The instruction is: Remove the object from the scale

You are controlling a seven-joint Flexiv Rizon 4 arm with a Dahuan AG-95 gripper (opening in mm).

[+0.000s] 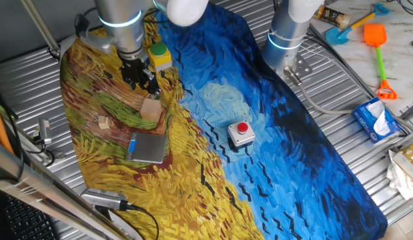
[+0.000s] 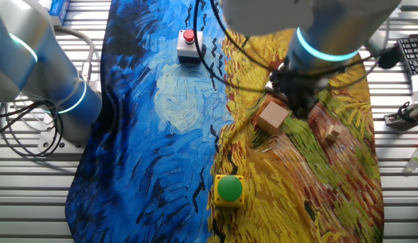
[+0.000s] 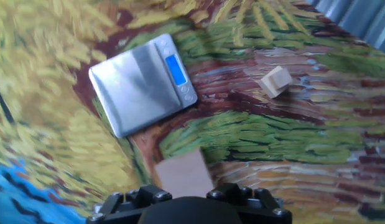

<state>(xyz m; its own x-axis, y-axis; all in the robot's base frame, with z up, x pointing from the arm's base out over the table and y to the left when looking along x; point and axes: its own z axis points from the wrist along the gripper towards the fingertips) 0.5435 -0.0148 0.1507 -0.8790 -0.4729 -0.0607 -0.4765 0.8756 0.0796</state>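
Observation:
The light-tan wooden cube point(image 1: 151, 109) lies on the painted cloth just beyond the far edge of the scale point(image 1: 147, 148), off its plate. The scale is a flat grey square with a blue strip, and its top is bare in the hand view point(image 3: 142, 84). My gripper point(image 1: 145, 85) hangs just above the cube, apart from it, with its jaws spread wider than the cube. In the hand view the cube point(image 3: 183, 175) sits at the bottom edge between the finger mounts. In the other fixed view the cube point(image 2: 271, 116) lies beside the gripper point(image 2: 301, 106), and the arm hides the scale.
A small tan wooden bit point(image 1: 103, 123) lies right of the cube in the hand view point(image 3: 275, 81). A grey box with a red button point(image 1: 241, 133) stands mid-cloth. A yellow box with a green button point(image 1: 159, 56) stands behind the gripper. A second arm base point(image 1: 286, 33) stands at the back.

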